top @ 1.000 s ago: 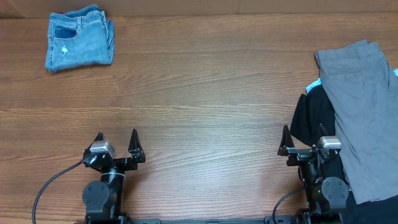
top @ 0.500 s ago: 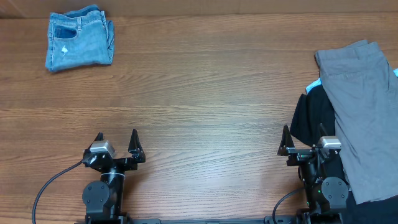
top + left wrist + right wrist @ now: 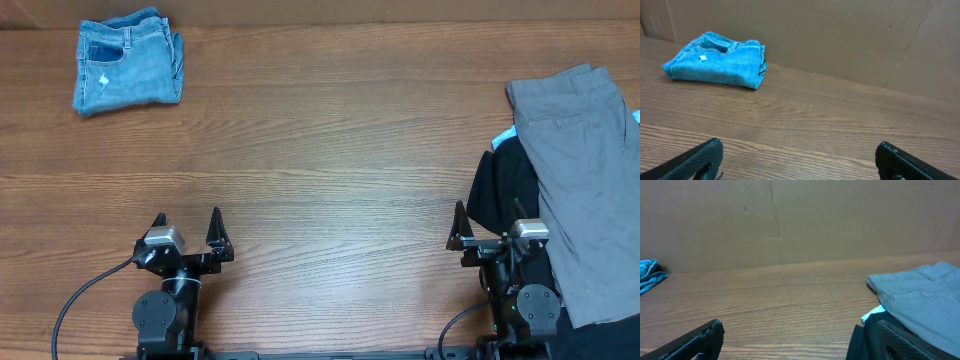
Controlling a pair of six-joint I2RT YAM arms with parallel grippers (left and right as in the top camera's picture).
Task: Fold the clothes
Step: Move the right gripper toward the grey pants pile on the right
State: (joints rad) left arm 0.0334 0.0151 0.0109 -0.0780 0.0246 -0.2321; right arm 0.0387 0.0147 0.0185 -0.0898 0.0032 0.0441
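The grey shorts (image 3: 585, 160) lie spread at the table's right edge, on top of a pile; they also show at the right of the right wrist view (image 3: 920, 292). My left gripper (image 3: 187, 230) rests open and empty near the front left, its fingers wide apart in the left wrist view (image 3: 797, 155). My right gripper (image 3: 490, 225) rests open and empty at the front right, just left of the pile; its right finger sits against a black cloth in the right wrist view (image 3: 795, 335).
Folded blue denim shorts (image 3: 128, 62) lie at the far left corner, also in the left wrist view (image 3: 715, 60). A black garment (image 3: 505, 190) and a light blue piece (image 3: 503, 137) lie under the grey shorts. A cardboard wall (image 3: 790, 220) stands behind the table.
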